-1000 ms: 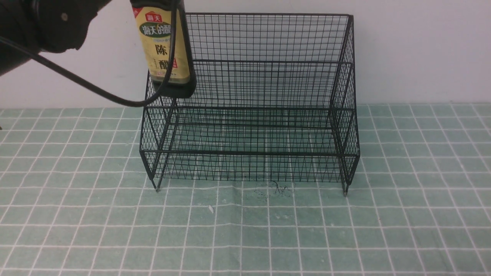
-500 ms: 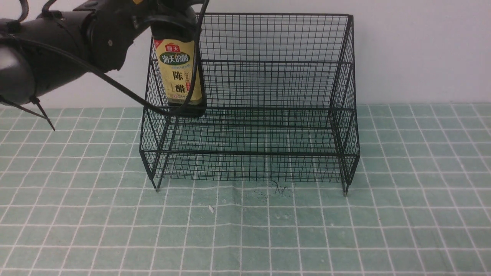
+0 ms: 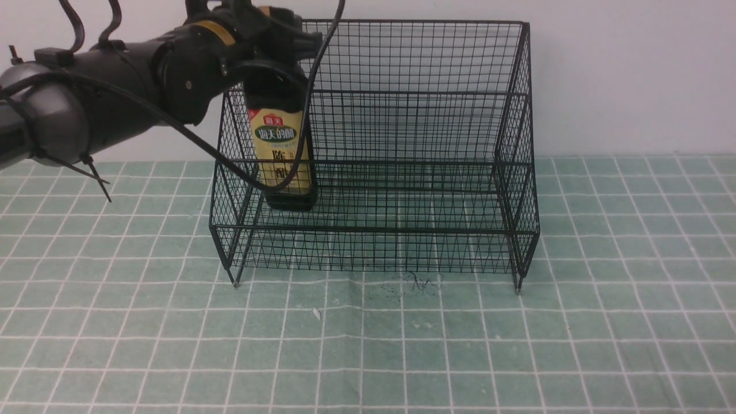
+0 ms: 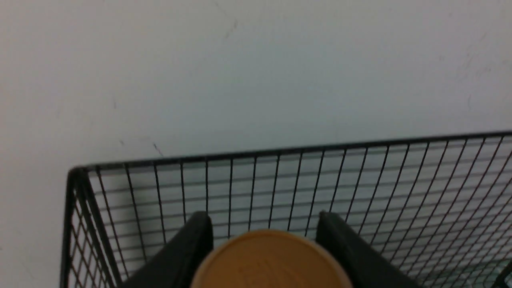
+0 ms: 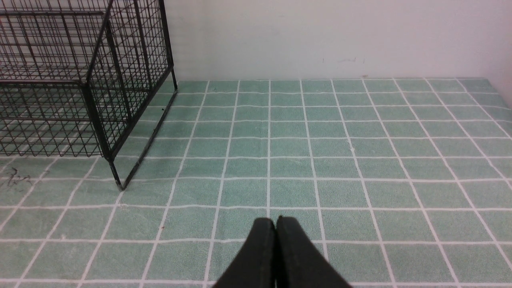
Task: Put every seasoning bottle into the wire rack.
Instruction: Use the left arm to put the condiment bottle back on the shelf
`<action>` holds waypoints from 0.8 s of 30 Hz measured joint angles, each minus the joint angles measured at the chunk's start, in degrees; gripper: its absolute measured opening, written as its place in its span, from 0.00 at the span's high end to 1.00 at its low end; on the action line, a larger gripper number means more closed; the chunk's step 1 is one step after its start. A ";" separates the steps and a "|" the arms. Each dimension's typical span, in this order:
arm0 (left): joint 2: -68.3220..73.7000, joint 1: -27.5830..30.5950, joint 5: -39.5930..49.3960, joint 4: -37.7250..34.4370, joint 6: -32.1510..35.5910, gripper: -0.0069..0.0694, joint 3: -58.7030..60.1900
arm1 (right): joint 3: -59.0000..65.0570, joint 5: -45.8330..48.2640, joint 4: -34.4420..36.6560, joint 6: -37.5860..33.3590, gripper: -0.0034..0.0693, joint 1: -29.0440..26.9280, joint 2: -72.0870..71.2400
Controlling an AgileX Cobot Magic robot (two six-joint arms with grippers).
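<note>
The seasoning bottle point(image 3: 279, 150), dark with a yellow-gold label, stands upright inside the left end of the black wire rack point(image 3: 517, 144), over its lower front tier. Its base is at or just above the tier floor; I cannot tell if it touches. My left gripper point(image 3: 275, 43) is shut on the bottle's neck from the side. In the left wrist view the gold cap point(image 4: 272, 260) sits between the two black fingers point(image 4: 196, 240) of that gripper point(image 4: 263, 219), with the rack's back rim point(image 4: 320, 149) behind. My right gripper point(image 5: 275, 222) is shut and empty above the cloth, to the right of the rack point(image 5: 96, 80).
A green checked cloth point(image 3: 368, 356) covers the table and a white wall stands close behind the rack. The left arm's black cable point(image 3: 230, 164) loops in front of the rack's left side. A small white scrap point(image 3: 315, 313) and dark scribble marks point(image 3: 415, 283) lie before the rack.
My left arm has lowered the bottle from above the rack's top left corner down into the rack's left end, and moved it slightly right.
</note>
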 joint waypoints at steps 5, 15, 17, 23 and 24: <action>0.33 0.00 1.81 0.05 0.00 0.52 -0.30 | 0.00 0.00 0.00 0.05 0.97 0.00 0.00; -0.41 -0.04 7.52 0.18 1.30 0.45 -0.97 | 0.00 0.00 0.00 0.05 0.97 0.00 0.00; -0.97 -0.04 9.32 0.25 2.10 0.40 -1.04 | 0.00 0.00 0.00 0.05 0.97 0.00 0.00; -3.80 -0.04 11.12 0.38 5.24 0.38 -1.04 | 0.00 0.00 0.00 0.05 0.97 0.00 0.00; -4.73 -0.04 11.52 0.43 5.85 0.38 -1.04 | 0.00 0.00 0.00 0.05 0.97 0.00 0.00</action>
